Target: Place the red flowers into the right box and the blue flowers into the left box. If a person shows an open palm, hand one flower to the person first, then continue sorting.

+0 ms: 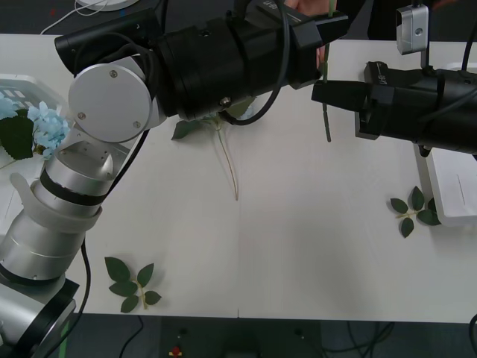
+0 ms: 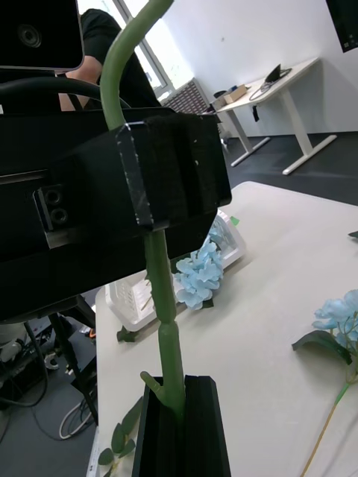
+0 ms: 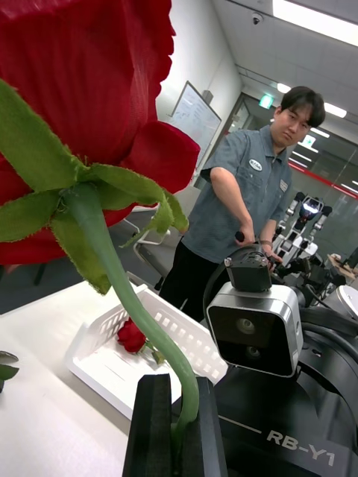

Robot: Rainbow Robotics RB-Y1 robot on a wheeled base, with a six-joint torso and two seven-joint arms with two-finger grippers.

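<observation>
My left gripper (image 3: 173,428) and right gripper (image 2: 183,428) both clamp one red rose's stem (image 1: 326,119), seemingly above the table's (image 1: 298,246) far edge.

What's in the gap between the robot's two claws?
A stretch of the red flower's green stem, running from the right gripper to the left gripper. Both are shut on it; the right wrist view shows this plainly.

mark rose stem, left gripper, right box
rose stem (image 1: 326,119), front view, bare stem below the left gripper.
left gripper (image 3: 172,425), left wrist view, between fingertips shut on the stem.
right box (image 3: 93,339), left wrist view, slotted near wall.
</observation>
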